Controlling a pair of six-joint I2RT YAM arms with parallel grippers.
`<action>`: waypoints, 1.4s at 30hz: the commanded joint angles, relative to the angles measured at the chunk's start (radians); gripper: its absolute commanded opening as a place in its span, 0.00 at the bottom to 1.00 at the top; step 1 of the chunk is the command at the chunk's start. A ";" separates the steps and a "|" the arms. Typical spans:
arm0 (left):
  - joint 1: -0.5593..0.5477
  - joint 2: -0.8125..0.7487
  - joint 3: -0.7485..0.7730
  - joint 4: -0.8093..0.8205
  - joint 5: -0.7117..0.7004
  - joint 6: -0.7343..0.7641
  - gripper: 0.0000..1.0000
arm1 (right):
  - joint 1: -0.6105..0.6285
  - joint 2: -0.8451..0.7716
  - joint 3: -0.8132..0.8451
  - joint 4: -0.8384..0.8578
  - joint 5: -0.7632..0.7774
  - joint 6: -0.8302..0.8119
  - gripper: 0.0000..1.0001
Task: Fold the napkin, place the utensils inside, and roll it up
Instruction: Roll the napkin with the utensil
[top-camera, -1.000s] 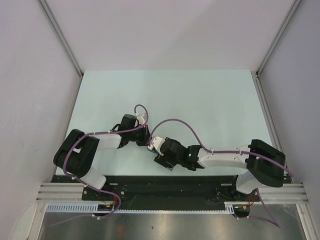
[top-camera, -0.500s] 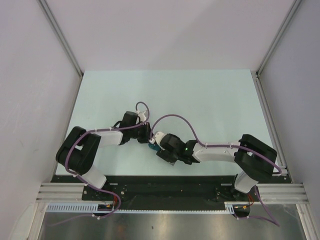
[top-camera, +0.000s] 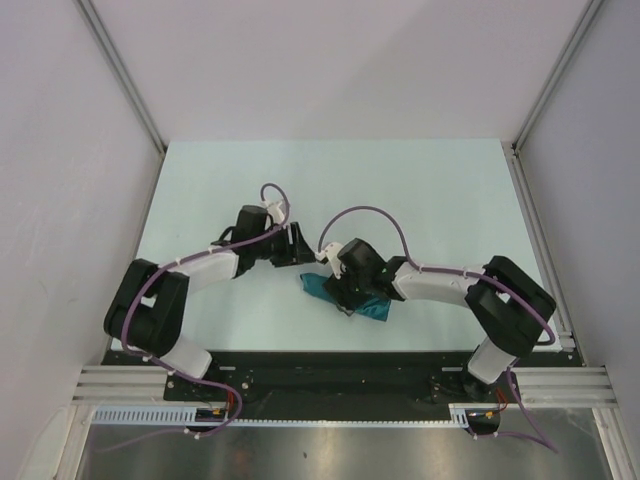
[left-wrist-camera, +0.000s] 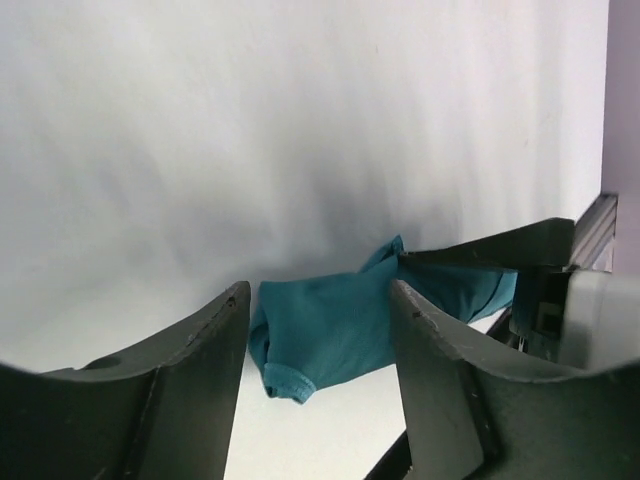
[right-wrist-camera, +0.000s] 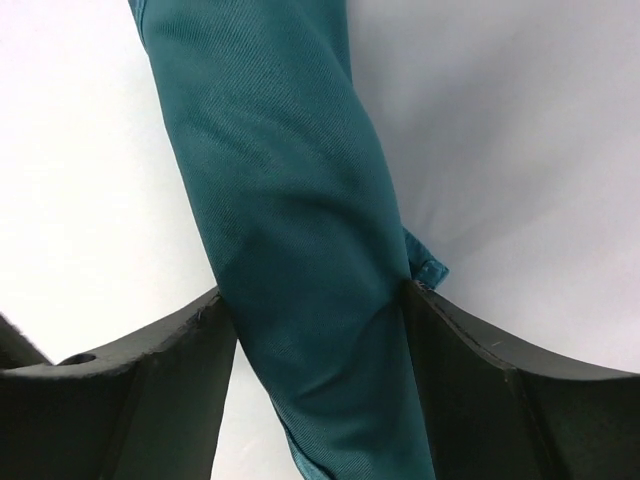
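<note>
On the pale table (top-camera: 400, 190), near the front edge in the middle, lies the teal napkin (top-camera: 316, 291) rolled into a long bundle, with the right claw (top-camera: 347, 292) squeezing it from both sides and the left claw (top-camera: 298, 248) nearby, fingers apart, holding nothing.

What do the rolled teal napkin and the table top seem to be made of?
The napkin: woven cloth, probably cotton or a polyester blend; fine diagonal weave, soft creases, a stitched hem, slight sheen. The table: a smooth, pale, matte sheet, perhaps laminate or painted board; no grain or seams show.
</note>
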 joint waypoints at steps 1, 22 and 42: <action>0.054 -0.098 0.048 -0.030 -0.045 0.029 0.63 | -0.057 0.064 0.032 -0.028 -0.190 0.029 0.70; 0.327 -0.591 0.077 -0.376 -0.114 0.185 0.92 | -0.146 -0.063 0.081 -0.036 -0.352 0.044 0.84; 0.536 -0.835 0.131 -0.481 -0.036 0.362 1.00 | -0.747 -0.576 -0.219 0.237 -0.344 0.299 0.92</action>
